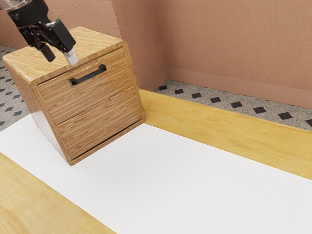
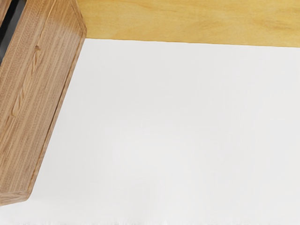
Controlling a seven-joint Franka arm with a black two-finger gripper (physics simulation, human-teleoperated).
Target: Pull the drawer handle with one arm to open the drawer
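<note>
We take this for a room in a home: behind the wooden cabinet (image 1: 92,107) rise terracotta plaster walls (image 1: 234,39), at their foot lies a grey tiled floor (image 1: 234,103) with black diamonds, and under the cabinet stands a timber table (image 1: 219,126) with a white mat (image 1: 170,185).

Open white mat (image 1: 195,185) spreads from three to six o'clock of the drawer handle (image 1: 87,74). The cabinet (image 1: 97,117) top and the wall (image 1: 219,39) block twelve.

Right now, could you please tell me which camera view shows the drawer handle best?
The exterior view: the black drawer handle shows whole on the cabinet front. The wrist view gives a dark sliver beside the cabinet's wood, perhaps it.
</note>
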